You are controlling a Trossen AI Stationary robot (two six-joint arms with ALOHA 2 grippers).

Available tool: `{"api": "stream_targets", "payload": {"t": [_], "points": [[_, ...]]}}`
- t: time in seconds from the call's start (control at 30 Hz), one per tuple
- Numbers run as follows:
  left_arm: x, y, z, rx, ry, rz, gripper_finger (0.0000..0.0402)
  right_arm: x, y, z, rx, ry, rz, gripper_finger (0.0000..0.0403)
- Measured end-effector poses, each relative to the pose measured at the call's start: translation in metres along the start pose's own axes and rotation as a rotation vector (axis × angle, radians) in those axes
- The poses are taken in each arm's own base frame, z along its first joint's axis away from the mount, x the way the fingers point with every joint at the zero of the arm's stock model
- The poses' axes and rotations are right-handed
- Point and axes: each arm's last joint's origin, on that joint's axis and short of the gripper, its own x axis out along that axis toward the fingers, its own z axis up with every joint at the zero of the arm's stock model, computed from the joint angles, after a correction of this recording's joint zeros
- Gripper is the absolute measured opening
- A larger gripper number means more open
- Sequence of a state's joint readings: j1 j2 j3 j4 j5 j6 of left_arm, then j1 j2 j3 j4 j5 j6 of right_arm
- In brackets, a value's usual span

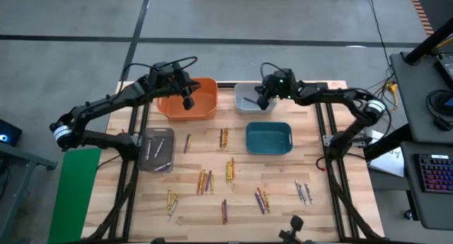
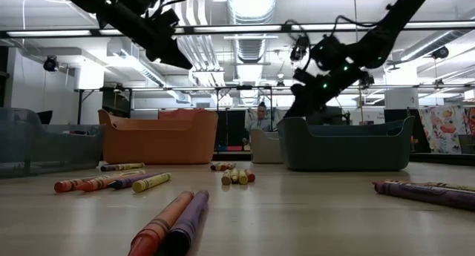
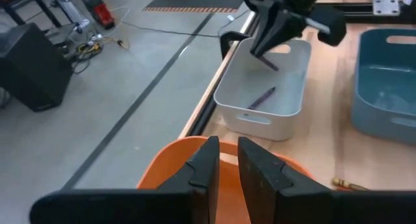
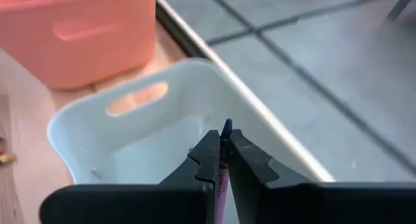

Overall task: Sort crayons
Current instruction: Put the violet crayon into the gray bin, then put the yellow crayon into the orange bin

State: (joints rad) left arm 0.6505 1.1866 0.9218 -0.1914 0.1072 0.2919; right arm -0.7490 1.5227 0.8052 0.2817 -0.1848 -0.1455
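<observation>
My right gripper [image 1: 260, 102] hangs over the white bin [image 4: 130, 133] at the table's far middle, shut on a purple crayon [image 4: 226, 128]. A second purple crayon [image 3: 262, 97] lies on that bin's floor. My left gripper [image 1: 187, 99] hovers above the orange bin [image 1: 190, 101] at the far left; I see nothing that it holds. Many crayons [image 1: 205, 180], in yellow, orange, red, purple and grey, lie loose on the wooden table's near half. My right gripper pinches the purple crayon between its two fingers [image 4: 207, 152]. The crayon lies across the fingers, and its pointed tip [image 4: 226, 125] sticks out past their ends. The fingers slant down from the table's right side. The crayon is lifted clear above the white bin's inside.
A blue bin [image 1: 269, 139] stands just nearer than the white one, and a grey bin [image 1: 157, 148] sits at the left. Crayon clusters [image 2: 174, 222] dot the near boards. A person [image 2: 260, 119] sits far behind the table.
</observation>
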Motion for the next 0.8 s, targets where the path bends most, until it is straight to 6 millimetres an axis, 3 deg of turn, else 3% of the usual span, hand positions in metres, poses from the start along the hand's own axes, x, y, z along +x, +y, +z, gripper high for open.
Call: {"api": "stream_targets", "payload": {"t": [0.23,0.47,0.8], "points": [[0.0,0.0,0.0,-0.038,0.0,-0.005,0.0039,0.011,-0.002,0.012,0.046,0.118,0.038,0.0047],[0.0,-0.004,0.0,-0.12,-0.01,-0.089,0.0039,-0.002,0.0,0.034,0.092,0.147,0.051,0.0102],[0.0,-0.044,0.008,-0.145,-0.018,-0.354,0.0039,-0.043,0.049,0.055,0.209,0.204,0.158,0.0121]]}}
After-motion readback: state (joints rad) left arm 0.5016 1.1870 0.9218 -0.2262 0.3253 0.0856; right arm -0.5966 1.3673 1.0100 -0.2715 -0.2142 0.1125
